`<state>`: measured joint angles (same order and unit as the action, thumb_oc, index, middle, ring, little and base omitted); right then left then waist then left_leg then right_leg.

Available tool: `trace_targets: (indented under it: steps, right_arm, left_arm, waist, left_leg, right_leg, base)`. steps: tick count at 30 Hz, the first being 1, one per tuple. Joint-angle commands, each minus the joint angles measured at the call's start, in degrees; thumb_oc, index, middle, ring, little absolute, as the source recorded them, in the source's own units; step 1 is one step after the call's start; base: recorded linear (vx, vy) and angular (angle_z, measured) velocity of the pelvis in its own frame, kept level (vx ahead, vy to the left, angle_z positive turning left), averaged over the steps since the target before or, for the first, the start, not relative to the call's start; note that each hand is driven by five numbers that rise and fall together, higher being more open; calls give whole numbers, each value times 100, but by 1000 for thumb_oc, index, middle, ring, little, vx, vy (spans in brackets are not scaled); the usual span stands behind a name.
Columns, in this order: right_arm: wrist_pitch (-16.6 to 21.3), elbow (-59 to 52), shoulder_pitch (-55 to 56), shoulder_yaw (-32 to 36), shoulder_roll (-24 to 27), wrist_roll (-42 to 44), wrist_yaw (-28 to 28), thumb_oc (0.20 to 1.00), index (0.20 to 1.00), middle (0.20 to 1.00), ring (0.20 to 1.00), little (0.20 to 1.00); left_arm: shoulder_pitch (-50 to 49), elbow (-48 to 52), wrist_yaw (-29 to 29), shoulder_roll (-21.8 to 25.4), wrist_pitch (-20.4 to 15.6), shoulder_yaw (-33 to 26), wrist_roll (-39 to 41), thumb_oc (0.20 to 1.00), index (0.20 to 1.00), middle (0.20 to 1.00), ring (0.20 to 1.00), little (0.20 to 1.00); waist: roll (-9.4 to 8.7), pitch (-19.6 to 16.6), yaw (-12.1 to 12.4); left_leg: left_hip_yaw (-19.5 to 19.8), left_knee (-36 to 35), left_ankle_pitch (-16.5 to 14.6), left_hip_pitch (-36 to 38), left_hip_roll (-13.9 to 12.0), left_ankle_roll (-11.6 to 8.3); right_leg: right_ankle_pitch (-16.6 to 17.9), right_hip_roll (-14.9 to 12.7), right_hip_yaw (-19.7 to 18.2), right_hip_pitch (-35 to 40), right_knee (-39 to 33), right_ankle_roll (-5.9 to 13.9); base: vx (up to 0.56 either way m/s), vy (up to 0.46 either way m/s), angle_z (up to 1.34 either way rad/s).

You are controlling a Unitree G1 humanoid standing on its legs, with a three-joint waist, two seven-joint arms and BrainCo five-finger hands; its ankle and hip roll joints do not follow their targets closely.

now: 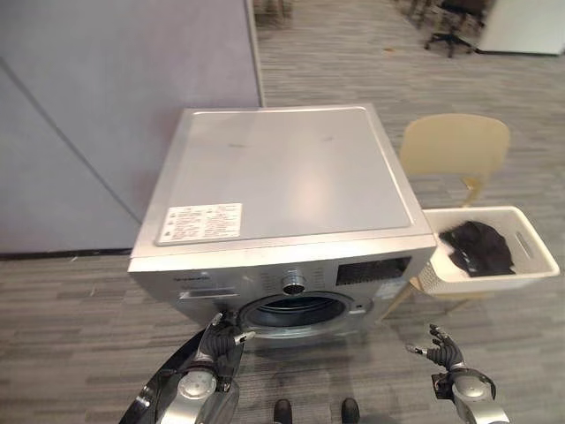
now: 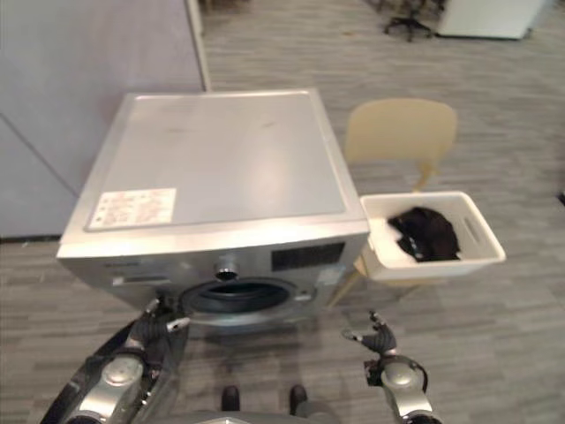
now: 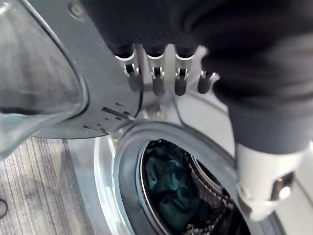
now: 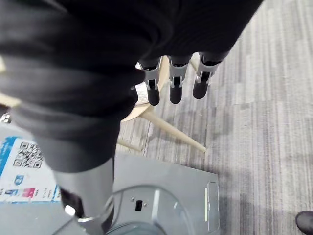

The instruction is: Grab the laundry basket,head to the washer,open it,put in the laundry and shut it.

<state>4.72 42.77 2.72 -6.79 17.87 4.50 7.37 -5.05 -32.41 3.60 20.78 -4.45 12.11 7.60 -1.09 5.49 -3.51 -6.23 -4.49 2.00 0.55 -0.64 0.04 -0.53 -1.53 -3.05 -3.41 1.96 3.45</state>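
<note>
White label (image 1: 199, 223) on washer (image 1: 282, 190) top, print unreadable. Left hand (image 1: 221, 340) at door (image 3: 36, 73), seemingly loose-fingered, holding nothing; right hand (image 1: 439, 349) spread, empty.

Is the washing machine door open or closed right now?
Open. The washer shows its drum opening uncovered, and the glass door is swung aside by the left hand.

This looks like an office or test space rather than a home. A silver front-loading washing machine (image 1: 282, 199) stands on grey striped carpet (image 1: 353, 62) against a grey partition wall (image 1: 106, 97), and behind it, well apart, what seems a wheeled office chair (image 1: 452, 26).
</note>
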Motion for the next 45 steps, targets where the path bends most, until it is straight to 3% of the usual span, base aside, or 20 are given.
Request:
trace_targets:
  steps: [1,2,3,4,7,8,13,16,19,23,24,29,31,34,36,38,40,42,43,45]
  right_arm:
    - [66,-369,-138,68,1,-54,95,1000,1000,1000,1000,1000]
    - [77,-503,-137,23,-17,-123,96,1000,1000,1000,1000,1000]
    - [76,-505,-139,23,-21,-123,96,1000,1000,1000,1000,1000]
    - [75,-628,-133,-55,-25,-195,90,1000,1000,1000,1000,1000]
    - [54,-685,-157,-156,-25,-289,112,1000,1000,1000,1000,1000]
    - [29,-742,-145,-184,-17,-330,94,1000,1000,1000,1000,1000]
    - [-29,-815,-71,-289,86,-435,102,1000,1000,1000,1000,1000]
    - [24,-870,-175,-404,250,-380,112,1000,1000,1000,1000,1000]
    - [61,-946,-98,-384,373,-356,108,1000,1000,1000,1000,1000]
    - [58,-900,-29,-349,383,-324,141,1000,1000,1000,1000,1000]
    - [62,-835,73,-319,366,-278,194,1000,1000,1000,1000,1000]
    - [54,-820,84,-303,361,-290,225,1000,1000,1000,1000,1000]
    - [44,-866,121,-279,321,-325,194,1000,1000,1000,1000,1000]
    - [28,-897,176,-324,272,-407,151,1000,1000,1000,1000,1000]
    - [11,-802,111,-352,176,-436,85,1000,1000,1000,1000,1000]
    - [28,-812,48,-365,126,-462,68,1000,1000,1000,1000,1000]
    - [34,-832,10,-363,106,-461,57,1000,1000,1000,1000,1000]
    - [35,-831,8,-365,106,-461,57,1000,1000,1000,1000,1000]
    - [61,-783,-59,-342,138,-423,94,1000,1000,1000,1000,1000]
    - [54,-745,-93,-299,172,-377,140,1000,1000,1000,1000,1000]
  left_arm:
    - [243,396,-55,172,-216,2,-403,1000,1000,1000,1000,1000]
    - [227,513,-79,202,-224,46,-453,1000,1000,1000,1000,1000]
    - [229,513,-79,205,-224,45,-453,1000,1000,1000,1000,1000]
    - [196,507,-91,184,-216,91,-471,1000,1000,1000,1000,1000]
    - [172,528,-113,179,-189,112,-466,1000,1000,1000,1000,1000]
    - [151,505,-138,159,-188,126,-473,1000,1000,1000,1000,1000]
    - [80,397,-158,40,-181,169,-469,1000,1000,1000,1000,1000]
    - [277,220,-130,-177,-199,442,-311,1000,1000,1000,1000,1000]
    - [352,216,-111,-233,-234,544,-308,1000,1000,1000,1000,1000]
    - [343,252,-118,-261,-236,571,-298,1000,1000,1000,1000,1000]
    - [313,255,-128,-283,-230,584,-335,1000,1000,1000,1000,1000]
    - [250,310,-133,-299,-200,537,-301,1000,1000,1000,1000,1000]
    - [198,370,-145,-269,-173,488,-276,1000,1000,1000,1000,1000]
    - [140,411,-125,-250,-168,442,-278,1000,1000,1000,1000,1000]
    - [130,431,-118,-158,-152,410,-281,1000,1000,1000,1000,1000]
    - [161,450,-89,-6,-146,332,-292,1000,1000,1000,1000,1000]
    - [198,484,-37,62,-153,264,-299,1000,1000,1000,1000,1000]
    - [198,484,-37,62,-153,262,-299,1000,1000,1000,1000,1000]
    - [269,555,25,115,-193,257,-278,1000,1000,1000,1000,1000]
    - [315,615,13,112,-212,291,-266,1000,1000,1000,1000,1000]
  waist:
    - [-142,316,80]
    - [-106,370,175]
    - [-117,354,175]
    - [-83,401,274]
    - [2,390,440]
    - [14,372,441]
    - [94,311,318]
    - [173,477,465]
    - [10,629,568]
    - [14,746,667]
    - [173,808,792]
    - [264,801,908]
    - [205,730,893]
    - [140,651,905]
    - [-90,552,1028]
    - [-192,524,1101]
    - [-145,547,1045]
    - [-148,549,1037]
    - [-43,625,933]
    - [-26,680,844]
  left_leg:
    - [-317,196,-486,8,-4,17]
    - [-692,221,-551,116,-128,2]
    - [-695,220,-533,90,-120,2]
    - [-1095,219,-570,238,-246,-29]
    - [-1664,253,-685,409,-445,-105]
    - [-1792,265,-738,446,-456,-97]
    - [-2045,808,-1013,603,-599,-173]
    - [-819,1695,-922,-32,-515,-259]
    - [-276,1923,-937,-774,-167,-231]
    - [-136,1677,-581,-1131,10,-255]
    - [-308,909,151,-1452,93,-334]
    - [-607,242,445,-1611,29,-354]
    - [-991,271,380,-1504,-64,-277]
    - [-1118,468,512,-1494,-142,-139]
    - [-1172,858,287,-1521,-146,-21]
    - [-1105,993,28,-1398,-75,130]
    - [-912,851,-71,-1114,10,188]
    - [-906,848,-69,-1113,16,189]
    - [-480,704,-126,-844,93,165]
    - [-125,715,-206,-727,194,167]
  right_leg:
    - [564,-213,265,-420,-280,590]
    - [480,-366,1071,-512,-134,550]
    - [492,-373,1067,-537,-136,547]
    - [373,-577,1973,-532,-10,491]
    - [204,-1006,3327,-464,367,506]
    - [169,-1119,3497,-485,532,496]
    - [45,-938,3164,-454,339,404]
    - [-135,-560,2706,-247,59,200]
    - [-100,-487,2389,-65,-188,138]
    - [-154,-298,2122,135,-296,112]
    - [-336,36,1924,417,-325,67]
    - [-697,231,1715,808,-260,64]
    - [-937,204,1632,1065,-138,108]
    - [-993,191,1620,1173,-73,98]
    - [-1089,-97,1738,1183,352,244]
    - [-906,-375,1922,906,1282,457]
    - [-763,-421,1909,427,1666,420]
    - [-771,-427,1916,426,1675,422]
    - [-706,-343,1854,-58,1344,319]
    - [-474,-286,1660,-249,885,317]
  base:
    - [-136,2,-174]
    - [-87,-25,-225]
    - [-21,-61,-253]
    - [46,-55,-226]
    - [3,-116,-175]
    - [33,-133,-180]
    - [141,-175,-94]
    - [201,-224,-149]
    - [143,-128,-63]
    - [217,-36,-69]
    - [293,9,-90]
    - [303,68,-9]
    - [482,143,-25]
    - [259,94,-6]
    - [360,161,20]
    - [341,191,34]
    - [141,63,34]
    - [90,-12,64]
    - [168,-72,66]
    - [173,-96,166]
